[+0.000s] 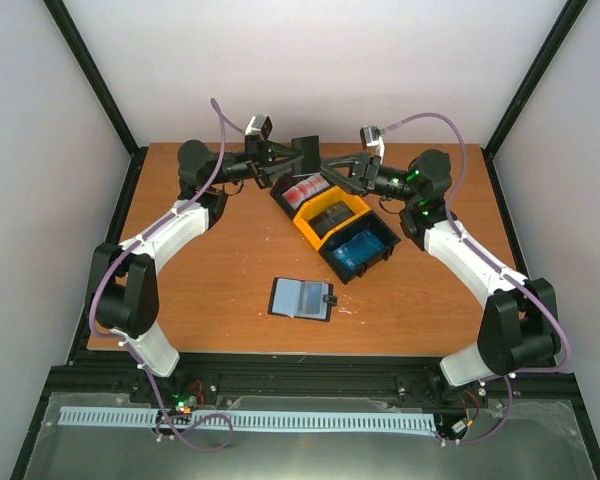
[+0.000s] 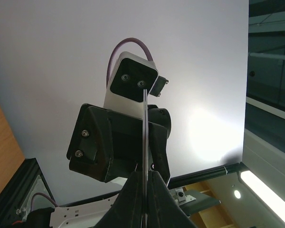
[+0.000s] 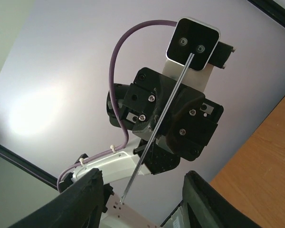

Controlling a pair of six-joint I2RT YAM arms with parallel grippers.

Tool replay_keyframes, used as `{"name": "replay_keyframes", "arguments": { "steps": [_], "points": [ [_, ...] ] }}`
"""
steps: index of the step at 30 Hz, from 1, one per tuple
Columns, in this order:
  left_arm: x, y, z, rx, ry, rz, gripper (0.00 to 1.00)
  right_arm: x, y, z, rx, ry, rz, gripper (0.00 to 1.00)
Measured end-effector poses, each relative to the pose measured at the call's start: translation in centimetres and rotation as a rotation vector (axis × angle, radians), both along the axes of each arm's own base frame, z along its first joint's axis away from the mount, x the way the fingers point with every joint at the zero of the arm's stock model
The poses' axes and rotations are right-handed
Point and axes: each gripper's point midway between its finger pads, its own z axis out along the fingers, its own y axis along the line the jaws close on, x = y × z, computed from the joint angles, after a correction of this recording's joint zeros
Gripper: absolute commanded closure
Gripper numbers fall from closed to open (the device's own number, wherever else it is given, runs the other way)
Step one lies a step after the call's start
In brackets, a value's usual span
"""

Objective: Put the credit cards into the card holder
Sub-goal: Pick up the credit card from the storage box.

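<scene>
Up over the back of the brown wooden table [image 1: 210,270], the left gripper [image 2: 145,183] is clenched on a thin dark rectangular plastic card [image 1: 306,152]. Facing it, the right gripper [image 3: 141,192] has its fingers partly open, not pinching anything. Down on the table, the small flat black folding card holder [image 1: 302,298] lies open, with the joined black-yellow-black plastic bins [image 1: 308,228] just behind it.
</scene>
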Motion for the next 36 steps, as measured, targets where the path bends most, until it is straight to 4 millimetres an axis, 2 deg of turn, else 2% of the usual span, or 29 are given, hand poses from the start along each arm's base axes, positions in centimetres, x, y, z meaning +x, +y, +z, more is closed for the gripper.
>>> {"name": "replay_keyframes", "arguments": {
  "steps": [10, 23, 28, 36],
  "points": [
    [0.0, 0.1, 0.2, -0.009, 0.014, 0.002, 0.99, -0.4, 0.8, -0.4, -0.004, 0.002, 0.028, 0.66],
    [-0.1, 0.2, 0.5, -0.03, 0.072, -0.008, 0.99, -0.4, 0.9, -0.3, 0.0, -0.016, 0.032, 0.66],
    [-0.1, 0.2, 0.5, -0.034, 0.077, -0.01, 0.99, -0.2, 1.0, -0.4, -0.001, -0.01, 0.025, 0.74],
    [0.7, 0.3, -1.1, 0.029, 0.021, 0.035, 0.97, 0.8, 1.4, -0.6, -0.045, 0.034, 0.014, 0.9]
  ]
}}
